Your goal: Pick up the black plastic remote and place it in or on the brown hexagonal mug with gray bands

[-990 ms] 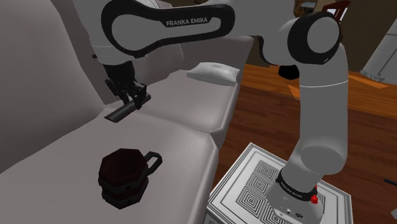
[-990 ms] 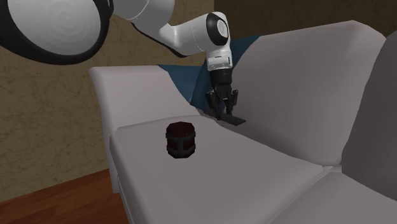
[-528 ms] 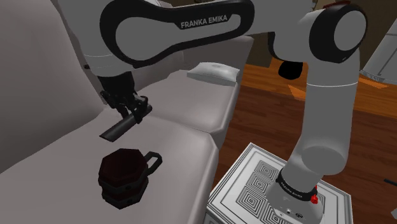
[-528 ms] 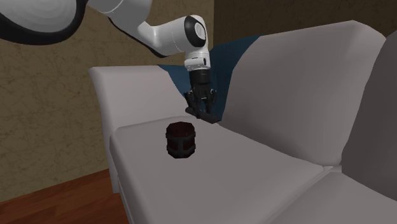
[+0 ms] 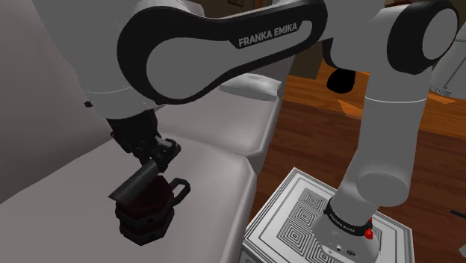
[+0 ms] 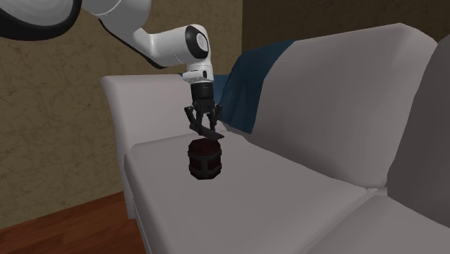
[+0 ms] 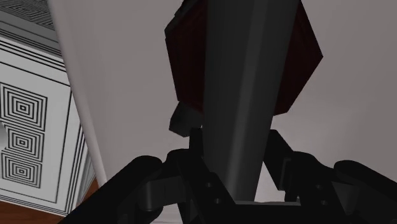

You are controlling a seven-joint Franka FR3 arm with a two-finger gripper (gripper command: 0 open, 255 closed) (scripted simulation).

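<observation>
pincer point(image 5: 156, 155) clamps remote point(image 5: 135, 184) | remote tilted above mug point(image 5: 149, 214) | mug on sofa point(image 5: 213, 153)

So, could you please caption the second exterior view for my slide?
Tool holds the dark remote over the mug on the grey sofa.

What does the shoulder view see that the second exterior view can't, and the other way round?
Shoulder view's extras: the patterned stand, the mug's handle and a white pillow. Second exterior view's extras: a blue cloth draped over the sofa's back and a mottled brown wall. Both share the sofa, the dark mug, and the fingers clasping the black remote just over the mug.
</observation>
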